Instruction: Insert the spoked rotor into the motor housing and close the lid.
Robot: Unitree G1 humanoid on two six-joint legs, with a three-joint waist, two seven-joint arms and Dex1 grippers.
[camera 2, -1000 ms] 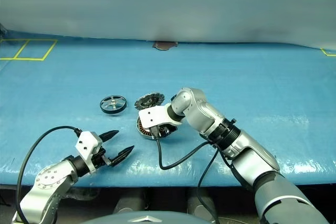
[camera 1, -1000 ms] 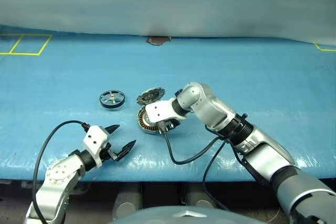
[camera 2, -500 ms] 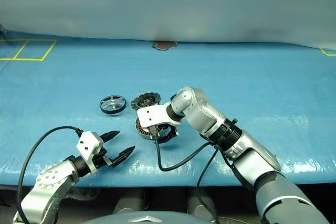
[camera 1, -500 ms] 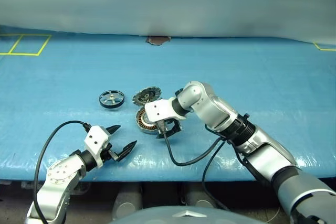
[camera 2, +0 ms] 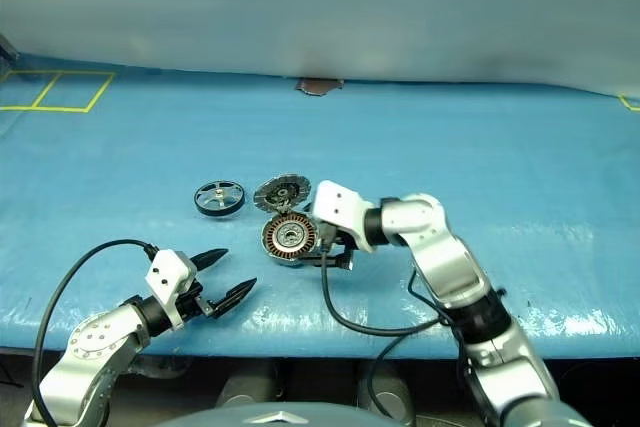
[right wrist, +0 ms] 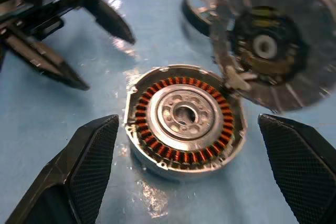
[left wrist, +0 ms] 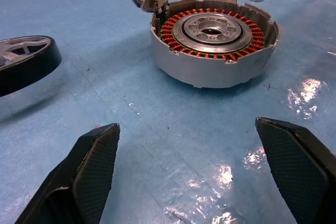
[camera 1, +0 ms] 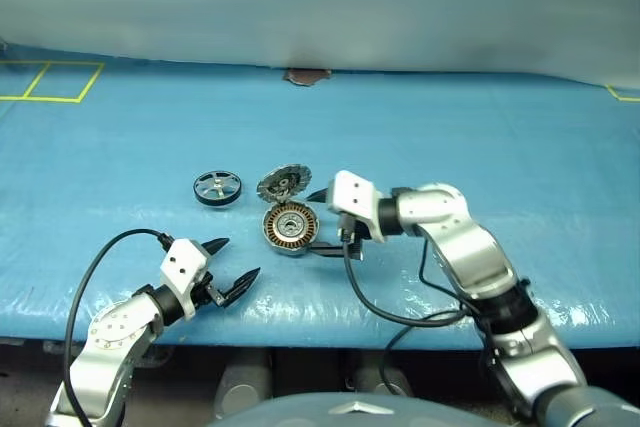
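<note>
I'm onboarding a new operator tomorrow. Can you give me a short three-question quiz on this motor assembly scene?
1. True or false: the spoked rotor already sits inside the motor housing.
2. How does the lid stand? A) shut flat on the housing B) swung open on its hinge C) lying loose beside the left gripper
3. Fill in: the right gripper has its fingers ____, on the side of the housing away from the rotor.

Key:
1. False. The rotor lies on the blue table cover, apart from the housing, whose copper windings are exposed.
2. B
3. open, holding nothing
</note>
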